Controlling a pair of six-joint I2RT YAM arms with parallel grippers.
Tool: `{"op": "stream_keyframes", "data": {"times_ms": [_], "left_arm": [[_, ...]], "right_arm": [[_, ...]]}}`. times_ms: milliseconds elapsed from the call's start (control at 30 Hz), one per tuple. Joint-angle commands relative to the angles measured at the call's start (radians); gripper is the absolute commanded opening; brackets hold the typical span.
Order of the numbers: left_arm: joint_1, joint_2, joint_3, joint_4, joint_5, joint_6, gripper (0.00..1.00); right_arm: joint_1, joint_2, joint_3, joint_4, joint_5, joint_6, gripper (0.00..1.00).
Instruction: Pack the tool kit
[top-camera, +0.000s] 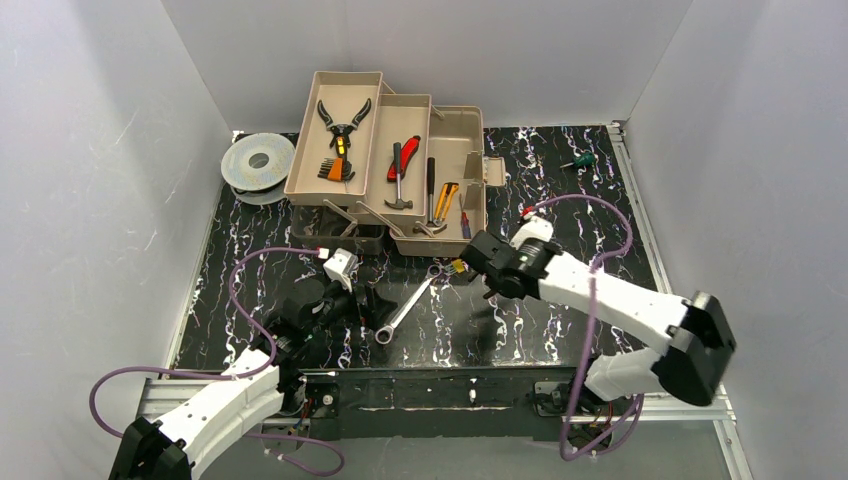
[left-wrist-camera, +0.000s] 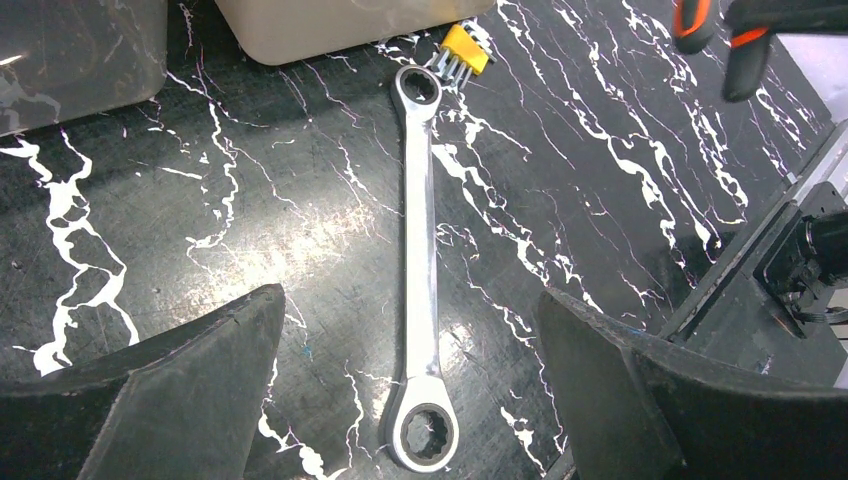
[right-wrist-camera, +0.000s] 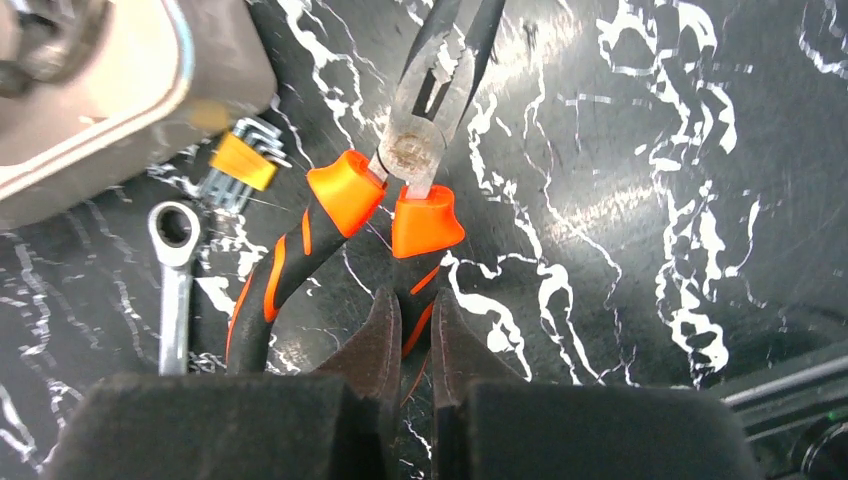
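Black white-veined tabletop (top-camera: 540, 160) | grey walls (top-camera: 430, 50) — wrench (left-wrist-camera: 425, 270) lying flat on it

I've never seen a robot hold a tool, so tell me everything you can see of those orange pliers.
The orange pliers have grey steel jaws with toothed inner faces, a round pivot, and black handles with orange collars and stripes. The handles are spread. The right end effector is shut on one handle; the other sticks out free. The nose points away from the arm over the black marbled mat; whether it touches the mat is unclear.
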Motion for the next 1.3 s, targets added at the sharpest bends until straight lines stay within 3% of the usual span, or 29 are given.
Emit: {"op": "stream_keyframes", "data": {"times_ms": [0,200,400,567,800,1267], "left_arm": [[-0.006,-0.012,0.015,-0.003,-0.012,0.004,0.98],[-0.006,-0.016,0.031,-0.038,-0.023,-0.009,0.98],[-0.006,-0.058,0.073,-0.181,-0.111,-0.032,0.98],[-0.006,-0.116,0.073,-0.269,-0.143,-0.022,0.98],[-0.007,-0.170,0.018,-0.186,-0.100,-0.011,0.98],[-0.006,-0.188,0.004,-0.153,-0.071,0.002,0.98]], "right_arm": [[-0.001,-0.155,-0.039,0.190,0.118,-0.256,0.01],[-0.013,-0.318,-0.087,0.456,0.045,-0.598,0.01],[-0.093,-0.362,-0.080,0.540,-0.093,-0.739,0.01],[-0.220,-0.324,-0.064,0.586,-0.282,-0.792,0.01],[-0.315,-0.226,0.032,0.648,-0.510,-0.881,0.01],[-0.326,0.040,0.342,0.614,-0.654,-0.884,0.01]]}}
